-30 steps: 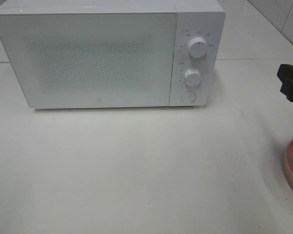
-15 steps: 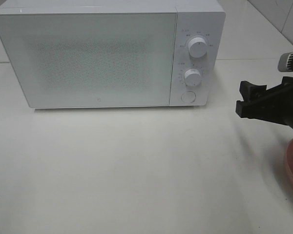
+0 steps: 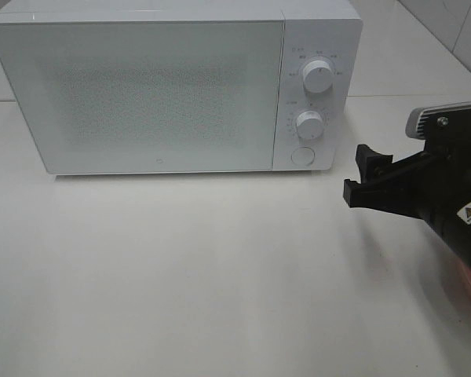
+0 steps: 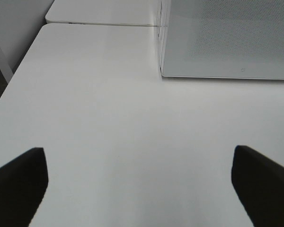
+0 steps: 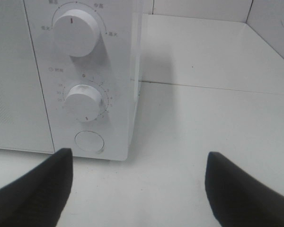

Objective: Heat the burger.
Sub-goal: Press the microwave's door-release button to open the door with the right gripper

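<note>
Right fingers point(image 3: 353, 193) wide apart, empty; round button point(image 5: 89, 141) of microwave point(image 3: 141, 94) just ahead of them. Left fingers point(image 4: 19, 189) wide, empty, above table point(image 4: 132, 118); door point(image 4: 227, 38) ahead, seemingly shut.

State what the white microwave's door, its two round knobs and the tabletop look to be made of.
Speckled white microwave door: probably glass, glossy, with a fine dot mesh behind. Round white knobs: likely moulded plastic, satin sheen. White tabletop: smooth, softly reflective; laminate or stone, cannot tell.
</note>
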Action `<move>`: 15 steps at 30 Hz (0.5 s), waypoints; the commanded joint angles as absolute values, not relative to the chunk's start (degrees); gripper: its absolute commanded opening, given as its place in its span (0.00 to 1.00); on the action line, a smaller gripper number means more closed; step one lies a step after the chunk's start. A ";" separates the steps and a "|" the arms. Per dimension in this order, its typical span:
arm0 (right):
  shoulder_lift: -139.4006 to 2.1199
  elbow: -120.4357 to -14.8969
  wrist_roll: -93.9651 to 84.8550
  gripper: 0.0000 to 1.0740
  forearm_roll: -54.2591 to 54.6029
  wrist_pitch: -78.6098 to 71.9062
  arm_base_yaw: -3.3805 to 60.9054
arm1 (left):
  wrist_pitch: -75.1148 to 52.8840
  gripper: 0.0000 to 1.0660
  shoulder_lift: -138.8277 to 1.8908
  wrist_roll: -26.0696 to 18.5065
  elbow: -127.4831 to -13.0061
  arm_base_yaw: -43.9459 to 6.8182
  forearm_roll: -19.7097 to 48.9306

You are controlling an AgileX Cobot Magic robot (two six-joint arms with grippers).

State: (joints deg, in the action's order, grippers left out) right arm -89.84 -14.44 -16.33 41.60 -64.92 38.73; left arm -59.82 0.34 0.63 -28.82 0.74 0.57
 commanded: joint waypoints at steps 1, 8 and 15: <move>-91.96 -16.84 -16.84 0.70 43.95 -66.18 41.31 | -59.30 0.92 1.49 0.63 -28.59 0.57 0.69; -94.77 -19.94 -16.73 0.70 43.83 -65.89 41.37 | -59.30 0.92 1.49 0.63 -28.59 0.57 0.69; -96.09 -21.03 -14.15 0.70 43.43 -66.35 41.37 | -59.30 0.92 1.49 0.63 -28.59 0.57 0.69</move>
State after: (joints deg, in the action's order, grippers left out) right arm -95.91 -20.51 -15.30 43.89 -65.37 41.25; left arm -59.82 0.34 0.63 -28.82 0.74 0.57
